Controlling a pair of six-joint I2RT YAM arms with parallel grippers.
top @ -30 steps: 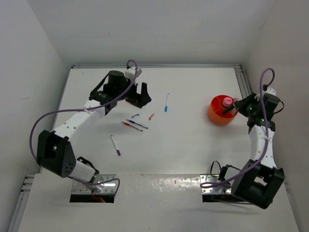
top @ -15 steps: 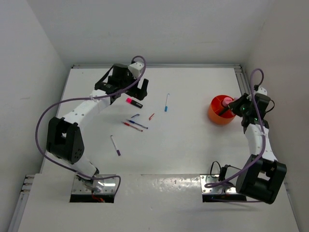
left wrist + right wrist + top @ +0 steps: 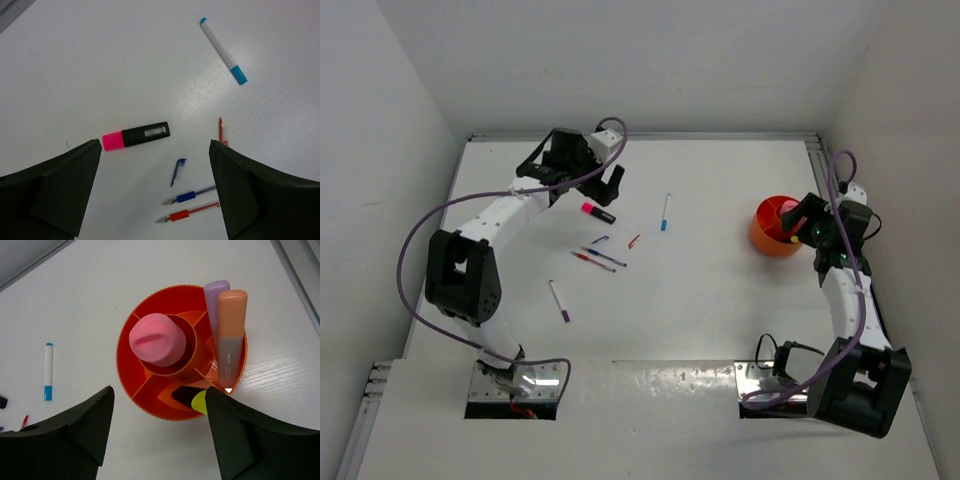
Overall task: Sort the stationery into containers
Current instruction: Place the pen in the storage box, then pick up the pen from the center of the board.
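Upright in centre cup of orange bowl (image 3: 125,355), far right of tabletop (image 3: 720,300): pink-capped bottle (image 3: 157,339). Slotted in outer ring: lilac marker (image 3: 216,295) and orange-grey marker (image 3: 231,335) side by side, yellow marker (image 3: 200,401) nearer. Above bowl, right jaws spread wide, gripping nothing. Over on left, loose on tabletop: pink-black highlighter (image 3: 136,135), blue pen (image 3: 190,195), red pen (image 3: 187,215), white blue-capped marker (image 3: 220,50). Above them, left jaws, wide apart too, empty.

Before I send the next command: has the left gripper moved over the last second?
Yes. The left gripper has drawn back toward the far edge of the table, uncovering the pink highlighter it hung over.
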